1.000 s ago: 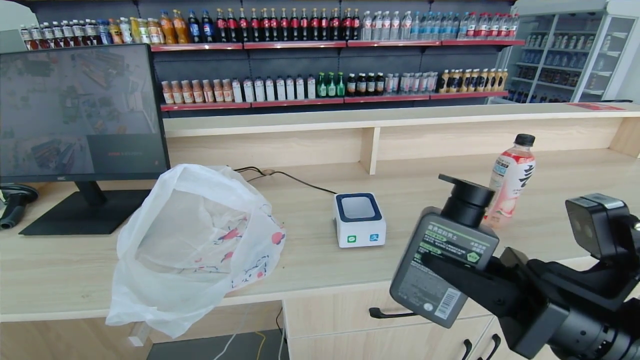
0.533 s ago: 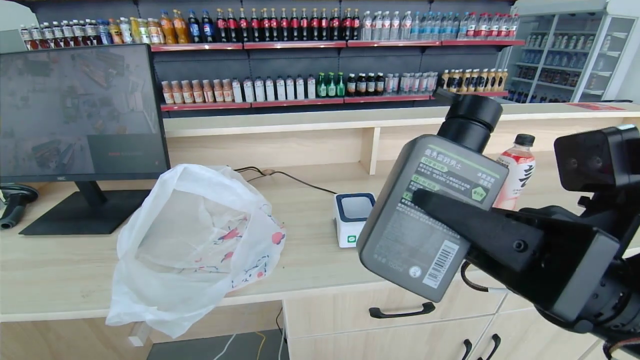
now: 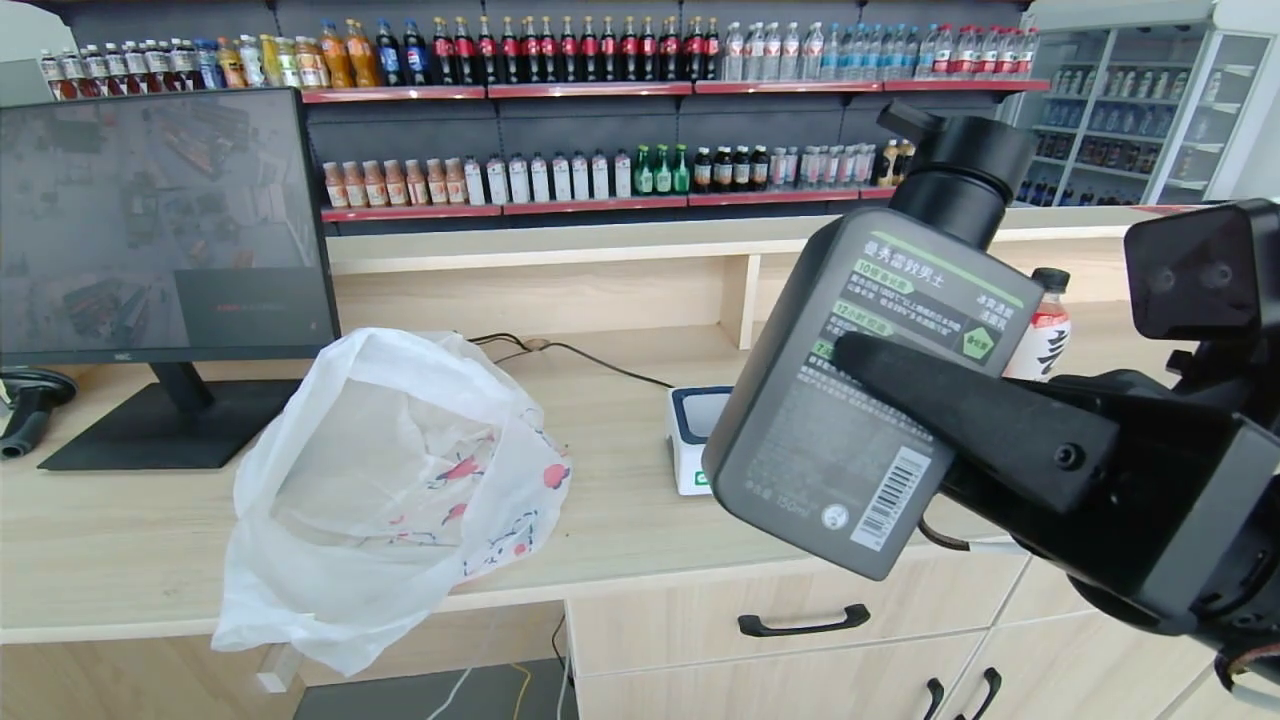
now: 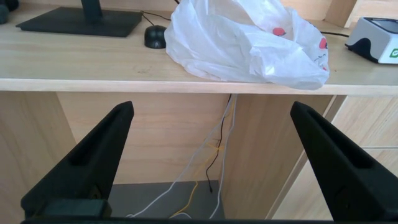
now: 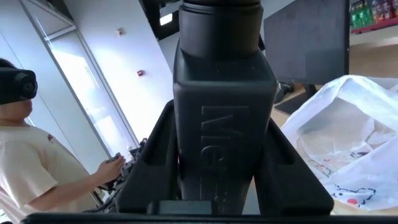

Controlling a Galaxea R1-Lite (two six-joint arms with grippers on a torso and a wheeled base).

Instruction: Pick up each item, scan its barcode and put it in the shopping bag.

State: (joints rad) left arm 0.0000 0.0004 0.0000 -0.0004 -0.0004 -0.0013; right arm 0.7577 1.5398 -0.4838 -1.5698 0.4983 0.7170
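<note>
My right gripper [image 3: 900,400] is shut on a dark grey bottle [image 3: 850,400] with a black cap, held high in front of the counter with its label and barcode facing the head camera. The same bottle [image 5: 221,130] sits clamped between the fingers in the right wrist view. Behind the bottle, the white scanner box [image 3: 690,440] stands on the counter, partly hidden. A pink drink bottle [image 3: 1040,335] stands upright farther right. The white shopping bag [image 3: 390,490] lies open at the counter's front edge. My left gripper [image 4: 211,168] is open above the counter's height, pointing level, with the bag [image 4: 249,40] ahead of it.
A monitor [image 3: 160,230] on a black stand fills the counter's left end, with a handheld scanner [image 3: 25,405] beside it. A black cable [image 3: 580,360] runs behind the bag. Drawers [image 3: 800,625] sit under the counter. Shelves of drinks [image 3: 640,60] line the back wall.
My right gripper has lifted the grey bottle from low at the counter's front edge up and leftward, so it now covers part of the scanner box and the pink bottle.
</note>
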